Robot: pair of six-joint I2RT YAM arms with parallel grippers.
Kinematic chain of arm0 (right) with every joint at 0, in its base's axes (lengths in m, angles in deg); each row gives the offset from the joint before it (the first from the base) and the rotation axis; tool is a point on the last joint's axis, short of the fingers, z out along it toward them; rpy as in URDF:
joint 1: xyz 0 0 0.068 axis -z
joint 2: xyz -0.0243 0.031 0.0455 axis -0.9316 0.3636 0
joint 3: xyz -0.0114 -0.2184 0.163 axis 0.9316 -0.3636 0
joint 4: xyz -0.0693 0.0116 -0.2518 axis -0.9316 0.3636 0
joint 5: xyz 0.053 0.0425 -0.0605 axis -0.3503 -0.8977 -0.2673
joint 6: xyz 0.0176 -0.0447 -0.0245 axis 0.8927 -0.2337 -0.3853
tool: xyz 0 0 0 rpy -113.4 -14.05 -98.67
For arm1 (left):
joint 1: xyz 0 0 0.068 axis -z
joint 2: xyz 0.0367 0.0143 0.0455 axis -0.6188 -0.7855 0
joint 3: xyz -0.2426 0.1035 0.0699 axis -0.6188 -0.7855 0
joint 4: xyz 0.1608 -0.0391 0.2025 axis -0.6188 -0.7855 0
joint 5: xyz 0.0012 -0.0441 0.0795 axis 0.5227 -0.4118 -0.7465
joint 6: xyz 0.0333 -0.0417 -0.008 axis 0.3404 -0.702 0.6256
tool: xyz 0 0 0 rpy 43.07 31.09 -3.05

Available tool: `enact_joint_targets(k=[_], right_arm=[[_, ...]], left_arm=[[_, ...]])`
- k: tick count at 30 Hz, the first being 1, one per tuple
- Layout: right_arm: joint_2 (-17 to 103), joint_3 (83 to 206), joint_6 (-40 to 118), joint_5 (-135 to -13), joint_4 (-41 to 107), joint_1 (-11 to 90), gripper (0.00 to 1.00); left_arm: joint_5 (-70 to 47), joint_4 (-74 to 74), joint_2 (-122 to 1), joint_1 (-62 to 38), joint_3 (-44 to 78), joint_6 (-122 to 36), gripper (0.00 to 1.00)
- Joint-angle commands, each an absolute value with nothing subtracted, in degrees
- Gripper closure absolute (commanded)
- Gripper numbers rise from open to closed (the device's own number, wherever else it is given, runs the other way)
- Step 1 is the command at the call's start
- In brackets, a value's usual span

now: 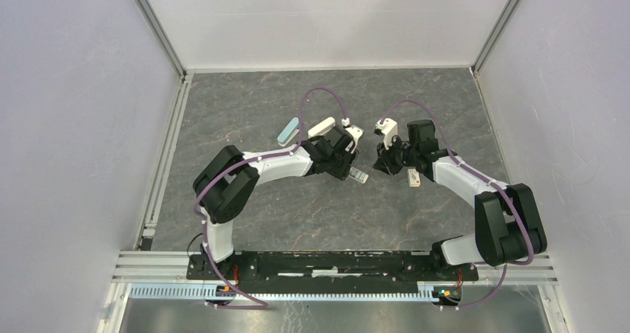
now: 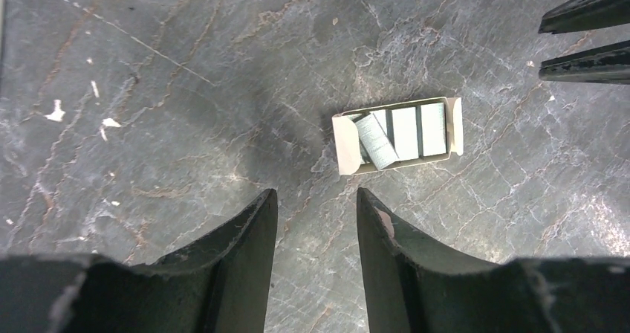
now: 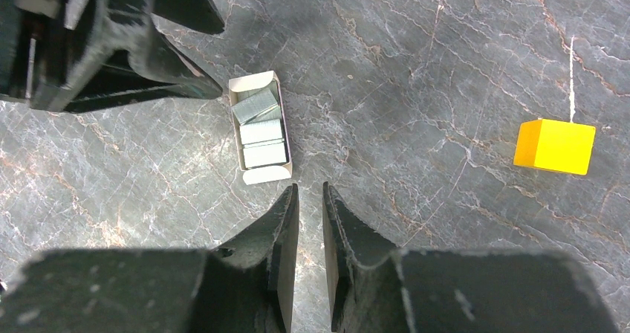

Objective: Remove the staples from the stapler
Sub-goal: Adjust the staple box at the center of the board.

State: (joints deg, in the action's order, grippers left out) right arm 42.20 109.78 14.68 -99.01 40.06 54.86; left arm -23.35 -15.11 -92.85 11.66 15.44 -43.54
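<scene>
A dark grey, stone-patterned table (image 1: 297, 214) with pale veins and a few white flecks fills the floor of a white-walled enclosure. Near its middle lies a small open box (image 1: 359, 175), and a yellow cube (image 3: 555, 146) sits well apart from it. Toward the far edge, left of middle, a teal oblong item (image 1: 287, 131) lies near a white oblong item (image 1: 321, 127).

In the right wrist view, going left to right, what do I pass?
left gripper → open cardboard box of staple strips → yellow block
</scene>
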Motion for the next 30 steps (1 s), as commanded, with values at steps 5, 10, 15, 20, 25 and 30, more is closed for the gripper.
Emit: enact_joint_targets(k=[5, 10, 15, 20, 25, 30], right_arm=[[40.92, 110.16, 13.02, -101.19, 39.98, 55.01, 0.76], [39.63, 110.50, 12.28, -101.25, 40.55, 55.21, 0.76], [38.39, 110.73, 12.38, -102.25, 41.61, 57.71, 0.76], [38.13, 110.99, 12.58, -104.36, 42.22, 60.17, 0.76], [38.27, 111.16, 12.40, -105.35, 42.68, 61.22, 0.76], [38.77, 111.40, 12.27, -105.96, 43.03, 61.82, 0.76]], left_arm=[[-20.31, -4.77, -82.42, 11.69, 7.71, -45.71, 0.49], [-16.17, 2.15, -78.71, 12.75, 2.87, -57.09, 0.50], [-24.99, -0.64, -80.56, 15.80, 4.83, -66.41, 0.53], [-34.37, -10.29, -86.07, 18.18, 12.85, -67.96, 0.55], [-37.33, -14.68, -89.58, 18.55, 18.26, -64.98, 0.61], [-38.03, -18.69, -93.18, 18.79, 22.95, -63.55, 0.63]])
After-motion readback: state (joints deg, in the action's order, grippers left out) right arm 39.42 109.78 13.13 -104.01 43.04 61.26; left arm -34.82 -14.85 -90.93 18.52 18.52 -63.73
